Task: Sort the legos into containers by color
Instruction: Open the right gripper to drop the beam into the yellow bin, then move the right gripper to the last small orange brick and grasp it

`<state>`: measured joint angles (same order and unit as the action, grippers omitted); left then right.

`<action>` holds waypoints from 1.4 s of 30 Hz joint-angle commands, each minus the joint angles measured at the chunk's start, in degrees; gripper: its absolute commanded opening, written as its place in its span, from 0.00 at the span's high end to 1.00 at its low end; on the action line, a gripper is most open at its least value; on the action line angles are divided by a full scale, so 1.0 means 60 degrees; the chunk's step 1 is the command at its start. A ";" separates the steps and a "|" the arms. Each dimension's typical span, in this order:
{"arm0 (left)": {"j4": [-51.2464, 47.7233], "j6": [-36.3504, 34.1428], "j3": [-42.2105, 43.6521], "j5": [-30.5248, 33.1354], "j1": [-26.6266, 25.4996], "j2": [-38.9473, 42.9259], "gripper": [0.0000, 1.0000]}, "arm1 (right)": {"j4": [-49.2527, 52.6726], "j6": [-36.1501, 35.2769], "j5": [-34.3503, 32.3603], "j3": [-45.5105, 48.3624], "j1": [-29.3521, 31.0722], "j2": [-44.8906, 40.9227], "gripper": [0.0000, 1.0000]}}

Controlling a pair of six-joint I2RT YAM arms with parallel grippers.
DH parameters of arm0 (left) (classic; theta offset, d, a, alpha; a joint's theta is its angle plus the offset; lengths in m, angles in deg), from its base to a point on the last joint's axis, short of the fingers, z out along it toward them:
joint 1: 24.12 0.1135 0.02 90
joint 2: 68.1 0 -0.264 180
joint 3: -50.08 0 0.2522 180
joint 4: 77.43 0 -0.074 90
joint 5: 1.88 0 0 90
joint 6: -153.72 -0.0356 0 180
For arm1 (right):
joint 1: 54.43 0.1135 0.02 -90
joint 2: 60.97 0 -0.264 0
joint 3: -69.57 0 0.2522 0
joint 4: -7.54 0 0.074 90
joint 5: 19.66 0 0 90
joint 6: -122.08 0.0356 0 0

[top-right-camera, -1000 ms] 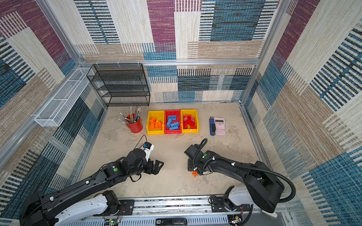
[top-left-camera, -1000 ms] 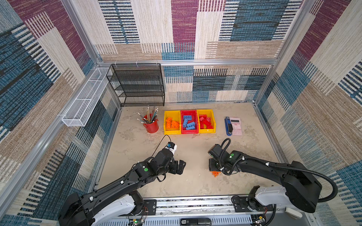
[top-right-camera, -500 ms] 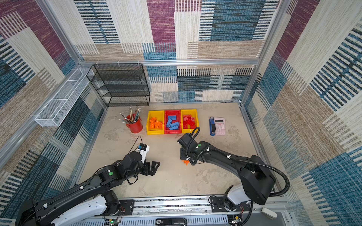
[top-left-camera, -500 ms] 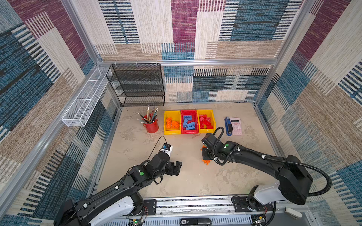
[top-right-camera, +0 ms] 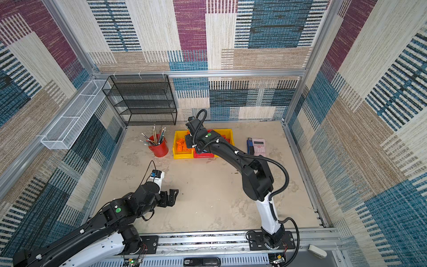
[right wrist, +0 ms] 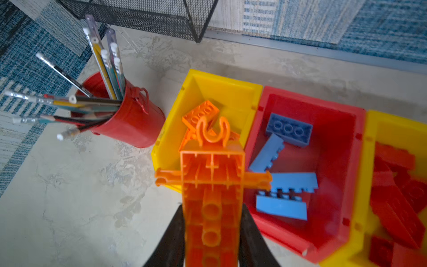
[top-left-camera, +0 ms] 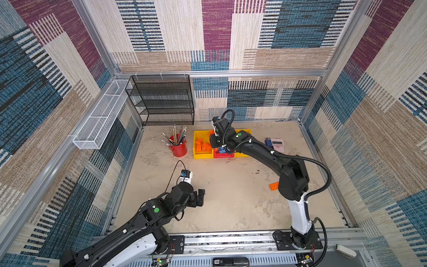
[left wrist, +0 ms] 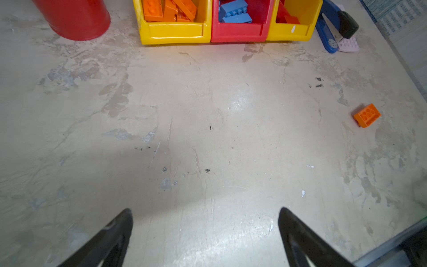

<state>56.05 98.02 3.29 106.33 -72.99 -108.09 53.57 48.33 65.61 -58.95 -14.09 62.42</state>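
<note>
Right wrist view: the right pincer (right wrist: 212, 209) is clamped on the long orange piece (right wrist: 212, 185), one finger against each long side. The piece's long axis runs straight out from the pincer. Its hooked far end hangs over the yellow bin of orange bricks (right wrist: 221, 85), above the bricks already inside. The red bin (right wrist: 312, 101), holding blue bricks, touches that yellow bin on one side, and a red pencil cup (right wrist: 129, 124) stands near on the other. Judging by this, the drop calls for a short advance along the piece's own axis, with no drift toward the red bin.

Both top views: the right arm reaches to the far row of bins, and its wrist partly hides the pincer and the piece. The left pincer (top-left-camera: 200, 196) hangs near the front of the worktop (top-left-camera: 231, 208), well apart from the bins. In a top view, a loose orange brick (top-left-camera: 274, 185) lies on the worktop beside the right arm's elbow, nearer that arm.

Left wrist view: the left pincer (left wrist: 205, 210) has its fingers spread wide with nothing between them. The loose orange brick (left wrist: 367, 115) lies well off to one side.
</note>
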 commanded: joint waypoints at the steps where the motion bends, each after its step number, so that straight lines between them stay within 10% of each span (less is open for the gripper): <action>1: -0.0724 0.0216 -0.0148 0.0782 0.0032 0.0182 0.01 | 0.0714 -0.0793 0.0672 -0.1933 -0.0163 0.1330 0.69; 7: -0.0817 0.0279 -0.0242 0.1211 0.0129 0.0308 0.01 | 0.2047 -0.1135 0.1196 -0.6417 -0.0409 0.4207 0.66; 15: -0.1008 0.0025 -0.0552 0.1336 0.0306 0.0003 0.01 | 0.0492 -0.1441 0.1536 -0.5016 -0.0519 0.4109 0.59; 20: -0.0952 0.0076 -0.0575 0.1241 0.0371 0.0030 0.01 | 0.0713 -0.1523 0.1759 -0.5447 -0.0514 0.4066 0.07; 25: -0.0600 -0.0070 -0.0457 0.1084 0.0402 0.0188 0.01 | 0.1130 -0.1567 0.1072 -0.4834 -0.0501 0.2748 0.01; 33: 0.1146 -0.0803 -0.0441 -0.0147 0.0409 -0.0723 0.01 | 0.0530 -0.0032 -0.2168 0.2678 -0.0498 -0.2617 0.01; 42: 0.2868 -0.0682 -0.0426 -0.2128 0.0398 -0.2273 0.01 | 0.1798 0.3802 -0.3066 0.9866 -0.0629 -0.7860 0.01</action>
<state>68.03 95.24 0.93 98.49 -70.65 -120.26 61.33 59.54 50.66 -5.93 -17.81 20.54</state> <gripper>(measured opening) 0.989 0.993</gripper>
